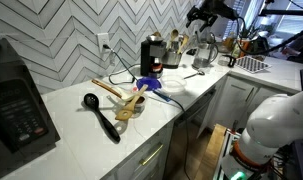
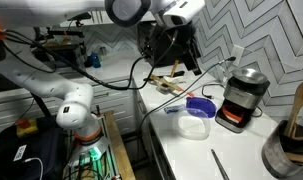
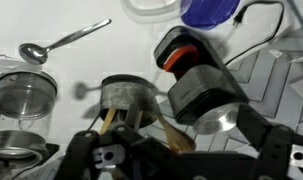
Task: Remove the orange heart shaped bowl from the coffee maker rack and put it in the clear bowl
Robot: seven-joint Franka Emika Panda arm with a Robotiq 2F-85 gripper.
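The black two-fingered gripper (image 3: 181, 160) hangs wide apart and empty, while the small red-orange heart-shaped dish (image 2: 229, 119) sits on the black coffee-machine tray ledge (image 2: 233, 129), with the round transparent bowl (image 2: 194, 126) at its 9 o'clock near the counter edge.

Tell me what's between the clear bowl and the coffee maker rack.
Between clear bowl and coffee maker rack, an exterior view shows only bare counter; the blue utensil borders it.

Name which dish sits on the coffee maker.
The orange heart shaped bowl, on the coffee maker rack; the clear bowl and the blue dish lie beside that rack, not on it.
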